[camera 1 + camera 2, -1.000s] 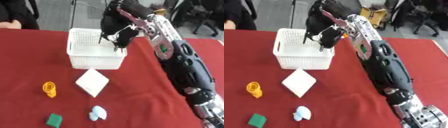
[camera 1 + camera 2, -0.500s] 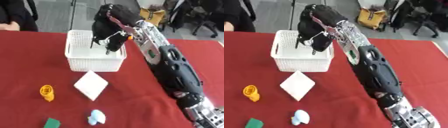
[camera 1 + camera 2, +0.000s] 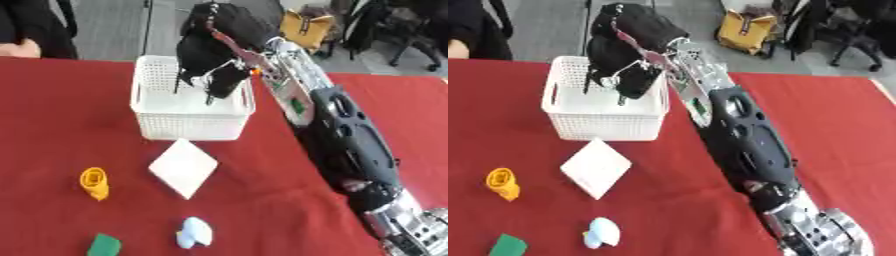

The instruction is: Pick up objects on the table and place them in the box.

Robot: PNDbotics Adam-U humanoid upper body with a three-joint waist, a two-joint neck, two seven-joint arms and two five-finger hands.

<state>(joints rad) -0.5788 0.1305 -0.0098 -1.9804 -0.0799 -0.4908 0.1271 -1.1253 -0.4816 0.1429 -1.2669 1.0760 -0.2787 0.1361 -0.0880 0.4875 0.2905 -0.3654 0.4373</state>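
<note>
The right robot hand (image 3: 213,55) hangs over the white plastic basket (image 3: 156,121) with fingers pointing down; I cannot tell if it holds anything. Next it should probably go for the white square card (image 3: 184,167) just in front of the basket.

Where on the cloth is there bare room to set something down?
Bare red cloth left of the basket, and right of the arm. Crowded in front: white square, orange piece, pale blue object, green piece. Right hand covers part of the basket.

No text, number or brand can be read anywhere here. The white basket (image 3: 191,122) has perforated walls. The arm (image 3: 341,135) behind it carries a small green mark (image 3: 298,106), but its letters, if any, are too blurred to read.
</note>
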